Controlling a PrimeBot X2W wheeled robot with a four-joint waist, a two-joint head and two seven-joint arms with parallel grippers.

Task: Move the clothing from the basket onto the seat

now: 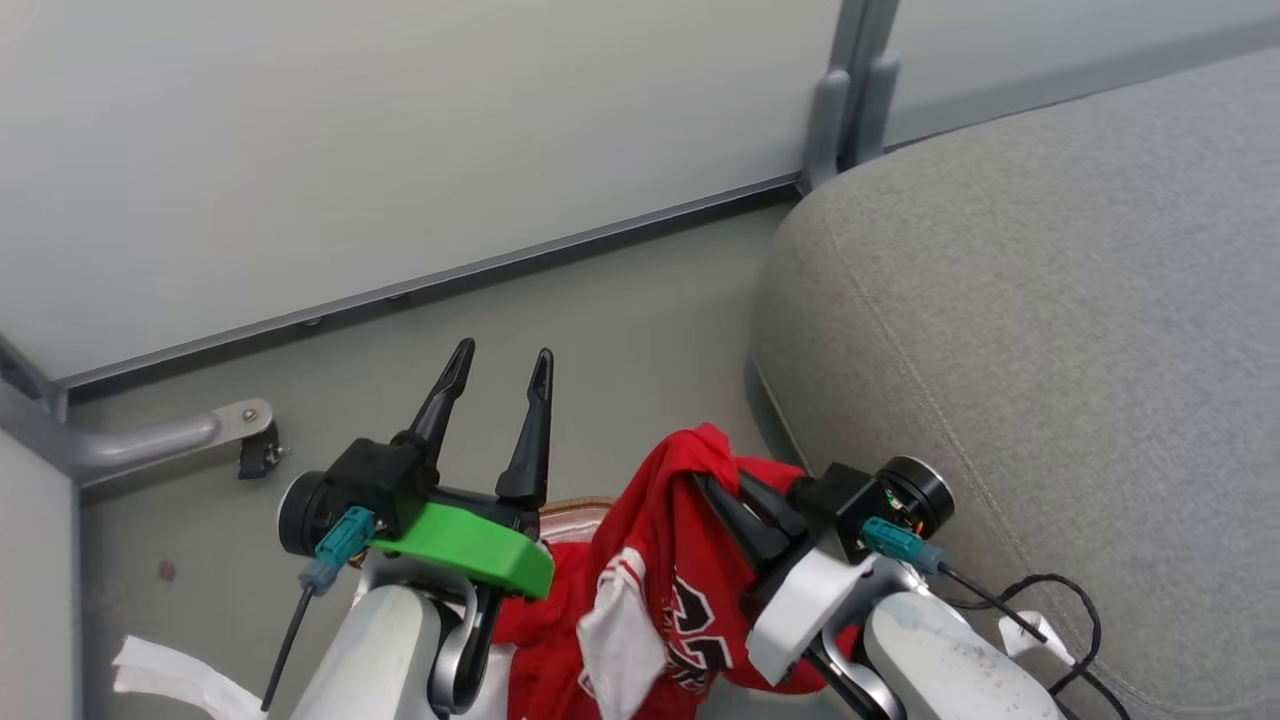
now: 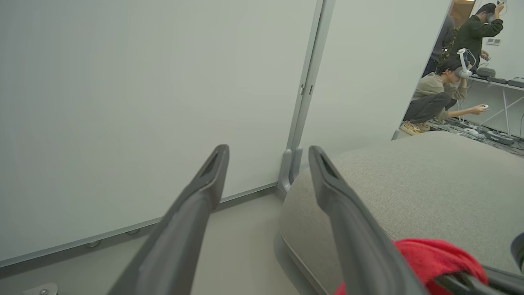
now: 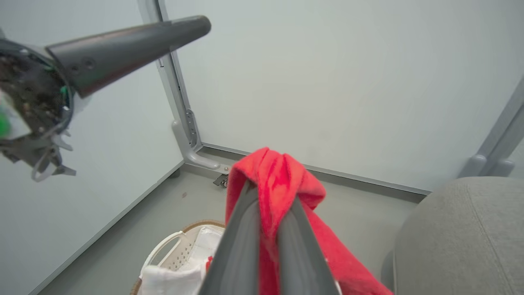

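A red garment with white trim and a black number hangs from my right gripper, which is shut on its bunched top above the basket. In the right wrist view the red cloth is pinched between the two fingers, with the white basket and its liner below. A sliver of the basket's brown rim shows behind my left gripper, which stands open and empty, fingers pointing up. The grey seat lies to the right, also seen past the left fingers.
Pale partition walls with grey posts close in the corner behind. A metal foot bracket sits on the grey floor at left. People crouch and stand far beyond the seat. A black cable loops near my right wrist.
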